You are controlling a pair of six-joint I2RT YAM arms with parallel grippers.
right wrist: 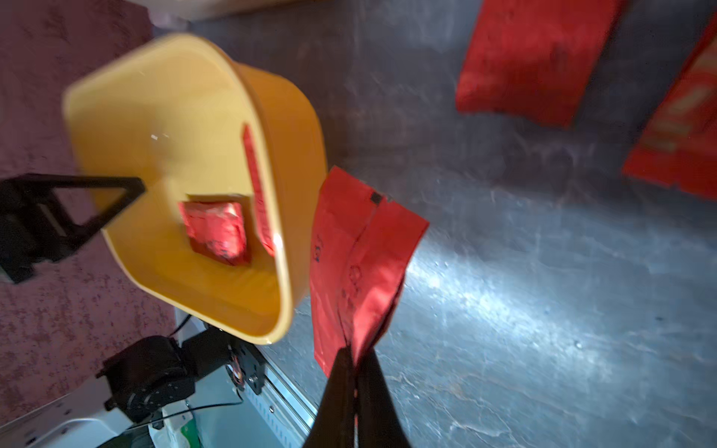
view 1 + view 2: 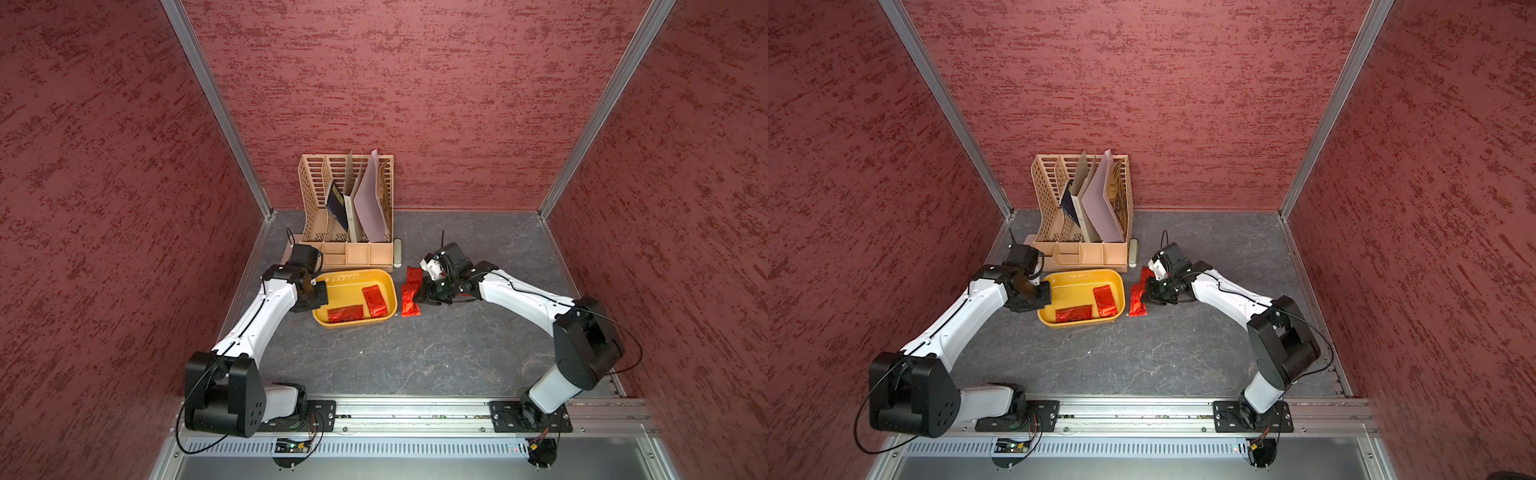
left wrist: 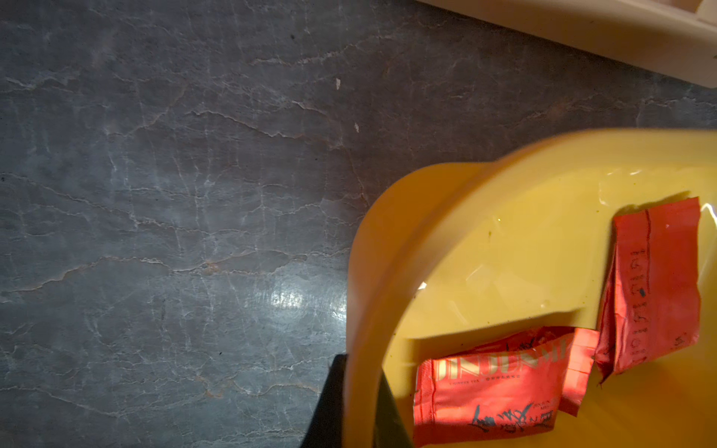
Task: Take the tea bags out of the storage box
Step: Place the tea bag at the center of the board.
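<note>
The right end effector [image 1: 355, 351] pinches a tea bag [image 1: 357, 263] by its end; the foil seems light, floppy and slippery. The left end effector [image 3: 359, 368] clamps the storage box [image 3: 446, 186] by its left rim

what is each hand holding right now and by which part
The right hand pinches a red tea bag by one end; the left hand clamps the yellow box by its rim.
</note>
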